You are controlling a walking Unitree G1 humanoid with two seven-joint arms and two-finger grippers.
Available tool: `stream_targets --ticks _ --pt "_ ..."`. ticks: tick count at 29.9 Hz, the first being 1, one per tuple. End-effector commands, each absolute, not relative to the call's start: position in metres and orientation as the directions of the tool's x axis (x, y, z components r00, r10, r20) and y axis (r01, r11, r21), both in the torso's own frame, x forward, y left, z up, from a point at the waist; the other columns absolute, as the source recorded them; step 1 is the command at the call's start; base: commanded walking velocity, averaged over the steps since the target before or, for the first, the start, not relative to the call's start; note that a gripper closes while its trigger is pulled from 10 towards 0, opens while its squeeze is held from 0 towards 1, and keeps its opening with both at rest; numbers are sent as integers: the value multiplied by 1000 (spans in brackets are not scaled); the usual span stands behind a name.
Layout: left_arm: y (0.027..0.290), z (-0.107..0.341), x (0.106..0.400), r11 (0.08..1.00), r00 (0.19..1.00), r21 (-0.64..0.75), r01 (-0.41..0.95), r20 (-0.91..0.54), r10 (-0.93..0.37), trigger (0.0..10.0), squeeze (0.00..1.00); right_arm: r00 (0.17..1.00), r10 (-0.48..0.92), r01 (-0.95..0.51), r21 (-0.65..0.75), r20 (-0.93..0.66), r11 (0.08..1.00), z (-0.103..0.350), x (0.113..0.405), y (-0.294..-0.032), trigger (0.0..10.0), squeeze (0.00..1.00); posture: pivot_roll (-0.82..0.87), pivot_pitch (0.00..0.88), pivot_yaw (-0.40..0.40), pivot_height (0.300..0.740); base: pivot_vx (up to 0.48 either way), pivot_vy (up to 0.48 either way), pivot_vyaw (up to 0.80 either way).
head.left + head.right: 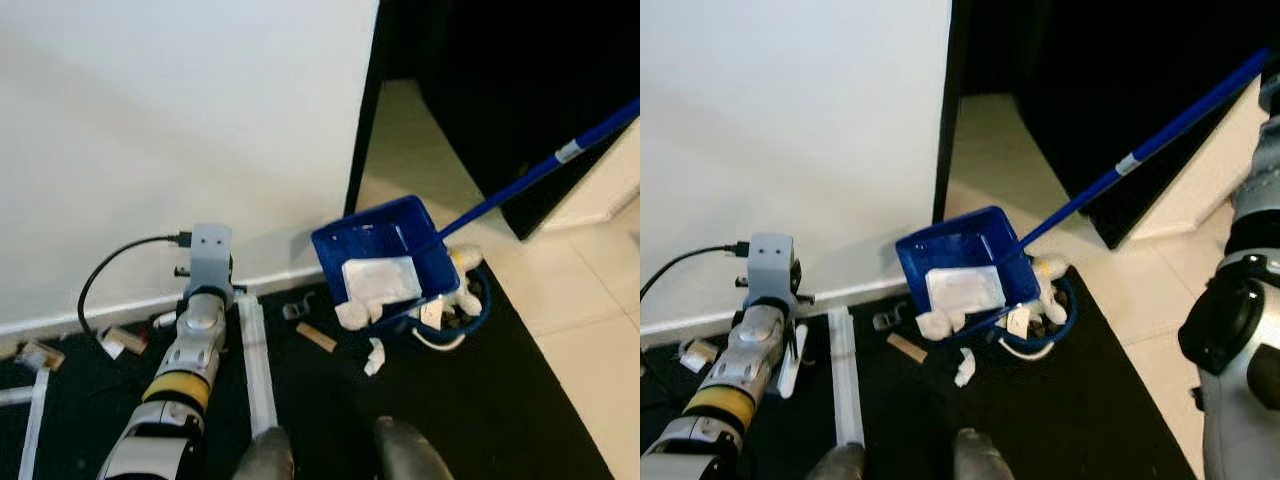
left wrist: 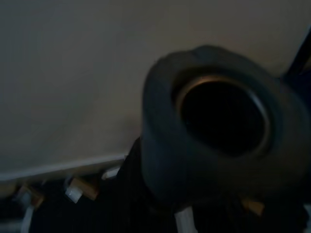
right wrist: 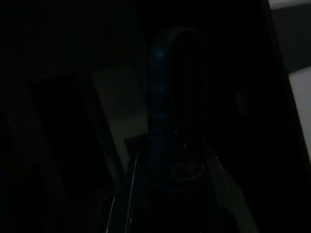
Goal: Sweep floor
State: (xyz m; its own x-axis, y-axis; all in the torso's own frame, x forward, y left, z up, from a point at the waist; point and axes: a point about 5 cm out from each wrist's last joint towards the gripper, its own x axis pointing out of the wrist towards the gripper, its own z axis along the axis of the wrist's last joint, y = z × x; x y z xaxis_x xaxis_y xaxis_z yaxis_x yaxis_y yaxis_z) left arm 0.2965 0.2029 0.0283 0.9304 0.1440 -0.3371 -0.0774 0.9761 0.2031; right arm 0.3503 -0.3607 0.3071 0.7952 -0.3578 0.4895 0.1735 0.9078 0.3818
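Right wrist view was nearly black: my right gripper [image 3: 177,160] sat around the long blue handle [image 3: 170,97], though I could not tell how its jaws stood. My left gripper's jaws were hidden too, behind the grey wrist block [image 1: 209,255] and a dark round tube end [image 2: 218,126]. From the head I saw the blue plastic dustpan [image 1: 385,258] held up, tilted over the edge of a bucket on the black floor mat [image 1: 480,400] near the mat's edge below the white wall [image 1: 170,130], holding white crumpled paper [image 1: 382,278]. A small wooden chip [image 1: 316,337] lay beside it.
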Motion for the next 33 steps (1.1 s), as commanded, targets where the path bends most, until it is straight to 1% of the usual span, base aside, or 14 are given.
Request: stream_targets --ticks 1,12,16,21,22,25,27,30,32,33 --pt "201 18 291 981 908 179 -80 -394 146 10000 0 737 -392 177 402 551 898 324 343 -368 10000 0 16 0 -66 740 0 -480 775" --pt "207 19 293 969 893 208 -134 -398 209 10000 0 733 -404 222 368 547 903 321 340 -372 10000 0 11 0 -64 740 0 -480 772" --pt "207 19 293 969 892 206 -138 -398 212 10000 0 732 -405 235 355 548 905 321 340 -373 10000 0 12 0 -66 740 0 -480 769" --pt "204 20 294 977 902 150 -148 -385 196 10000 0 722 -415 258 341 553 904 324 338 -375 10000 0 11 0 -67 740 0 0 750" --pt "202 21 294 980 906 141 -141 -380 185 10000 0 706 -430 265 353 562 897 325 336 -377 10000 0 11 0 -66 740 0 0 0" --pt "200 21 294 983 911 133 -129 -375 170 10000 0 698 -441 279 352 564 893 326 333 -380 10000 0 11 0 -65 740 0 0 0" --pt "200 22 294 984 914 124 -127 -371 165 10000 0 708 -426 301 305 563 903 329 332 -383 10000 0 11 0 -66 740 0 0 0" --pt "200 22 294 985 915 120 -126 -369 162 10000 0 712 -418 310 282 564 908 330 331 -383 10000 0 11 0 -66 740 0 0 0" --pt "199 23 294 986 917 122 -112 -369 150 10000 0 722 -381 346 175 578 922 336 328 -384 10000 0 4 4 -64 740 0 0 0" --pt "199 23 294 986 917 122 -112 -369 150 10000 0 722 -381 346 175 578 922 336 328 -384 10000 0 4 4 -64 740 0 0 0"
